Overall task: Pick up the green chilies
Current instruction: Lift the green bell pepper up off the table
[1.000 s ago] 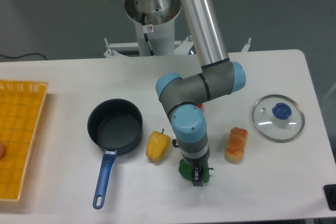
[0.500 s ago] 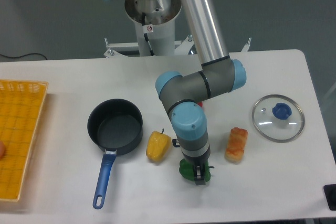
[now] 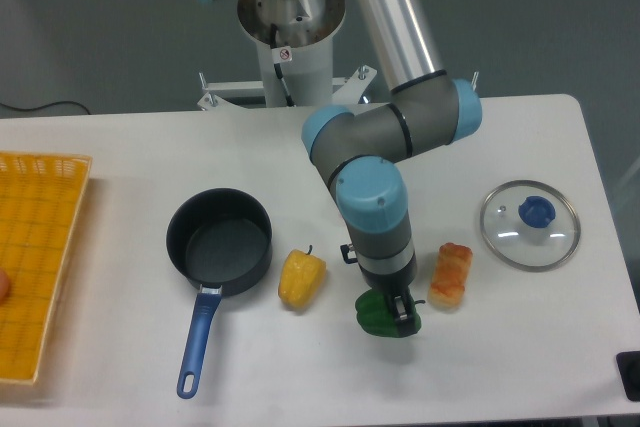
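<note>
The green chilies (image 3: 376,314) are a glossy dark-green bell pepper near the table's front edge, right of the yellow pepper. My gripper (image 3: 399,315) points straight down from above and is shut on the pepper, its dark fingers pressed against the pepper's right side. The wrist hides part of the pepper's top, but the stem shows on the right. Whether the pepper is touching the table cannot be told from this view.
A yellow bell pepper (image 3: 301,279) lies to the left, and a black pot with a blue handle (image 3: 219,243) beyond it. An orange pastry-like piece (image 3: 450,275) sits close on the right. A glass lid (image 3: 529,223) is far right, a yellow basket (image 3: 36,265) far left.
The arm has shifted right and slightly up, carrying the green pepper with it; the pepper now sits closer to the orange piece.
</note>
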Robot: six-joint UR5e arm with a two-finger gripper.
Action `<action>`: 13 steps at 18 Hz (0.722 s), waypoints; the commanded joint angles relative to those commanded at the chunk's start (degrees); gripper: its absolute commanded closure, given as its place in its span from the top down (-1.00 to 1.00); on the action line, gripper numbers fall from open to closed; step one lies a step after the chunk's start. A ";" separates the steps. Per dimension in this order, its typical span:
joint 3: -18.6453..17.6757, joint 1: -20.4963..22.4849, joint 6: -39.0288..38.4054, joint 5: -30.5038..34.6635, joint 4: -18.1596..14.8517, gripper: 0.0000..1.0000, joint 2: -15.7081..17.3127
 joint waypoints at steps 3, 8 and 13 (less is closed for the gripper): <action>0.35 0.96 -1.95 0.09 -0.26 0.43 0.79; 0.53 5.10 -1.43 -0.09 -2.02 0.43 1.93; 0.62 7.82 -0.90 -0.35 -2.72 0.43 1.76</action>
